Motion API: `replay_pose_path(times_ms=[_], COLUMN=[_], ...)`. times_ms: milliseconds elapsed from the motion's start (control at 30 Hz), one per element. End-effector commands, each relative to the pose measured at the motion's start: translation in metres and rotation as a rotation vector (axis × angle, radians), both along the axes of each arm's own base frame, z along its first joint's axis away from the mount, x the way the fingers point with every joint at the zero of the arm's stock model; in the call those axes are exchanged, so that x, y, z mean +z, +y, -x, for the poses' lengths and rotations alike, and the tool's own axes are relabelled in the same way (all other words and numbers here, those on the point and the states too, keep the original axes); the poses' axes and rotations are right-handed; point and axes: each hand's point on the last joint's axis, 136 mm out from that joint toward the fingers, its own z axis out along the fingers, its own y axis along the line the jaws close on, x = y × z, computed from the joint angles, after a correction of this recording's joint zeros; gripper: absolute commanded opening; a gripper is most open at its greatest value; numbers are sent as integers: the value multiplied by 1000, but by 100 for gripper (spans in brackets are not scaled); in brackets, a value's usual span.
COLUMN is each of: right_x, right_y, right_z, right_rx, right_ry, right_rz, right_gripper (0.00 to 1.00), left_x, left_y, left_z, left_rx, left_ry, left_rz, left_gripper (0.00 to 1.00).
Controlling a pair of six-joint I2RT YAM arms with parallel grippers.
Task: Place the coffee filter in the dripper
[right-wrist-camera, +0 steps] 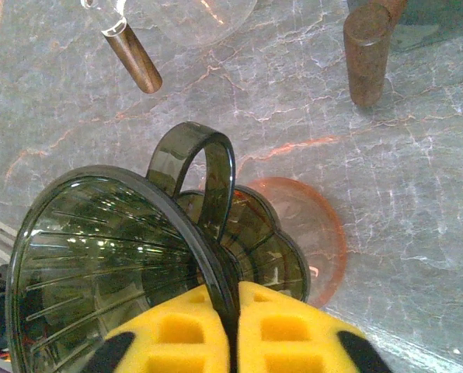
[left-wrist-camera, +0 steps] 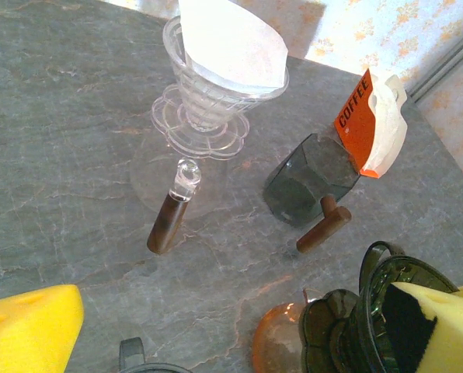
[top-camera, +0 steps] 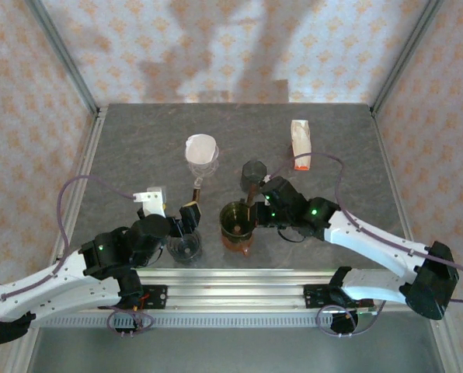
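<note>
dark dripper (left-wrist-camera: 356,318): cut off at bottom edge | dark cup (right-wrist-camera: 441,15): cut off at top edge

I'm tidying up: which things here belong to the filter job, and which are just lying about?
Job: white paper filter; clear ribbed glass dripper; orange-labelled filter packet; smoky dark dripper in right gripper.
Lying about: smoky cup with brown handle.

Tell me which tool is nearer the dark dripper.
Right. The right tool pinches the dark dripper at its rim; the left tool stands open on its left, apart.
</note>
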Motion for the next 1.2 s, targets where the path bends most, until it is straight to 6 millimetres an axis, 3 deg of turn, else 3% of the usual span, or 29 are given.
replay_pose_path(times_ms=[0, 100, 233, 567, 700, 833, 1033, 1167], right_x=[6, 8, 14, 40, 62, 76, 64, 48], right_y=[-3, -5, -7, -35, -52, -78, -129, -152], right_z=[-1, -2, -4, -17, -31, -61, -118, -155], right_rx=[-19, -28, -36, -146, -186, -254, -391, -438], right_ry=[-34, -44, -67, -193, -292, -328, -298, -248], right_rz=[-9, -10, -18, 22, 101, 176, 335, 420], right_gripper=[28, 46, 57, 62, 62, 55, 49, 42], left_x=[-7, -6, -7, -8, -8, -8, -9, -10], left_y=[5, 4, 2, -1, -3, -2, -5, -8], left_z=[0, 0, 0, -1, -1, -2, -2, -1], left_rx=[23, 22, 16, 10, 7, 9, 2, -8], left_ry=[3, 3, 6, 12, 12, 11, 18, 24], left_rz=[-24, -23, -19, -14, -16, -19, -19, -21], left_gripper=[100, 100, 100, 100, 100, 100, 100, 100])
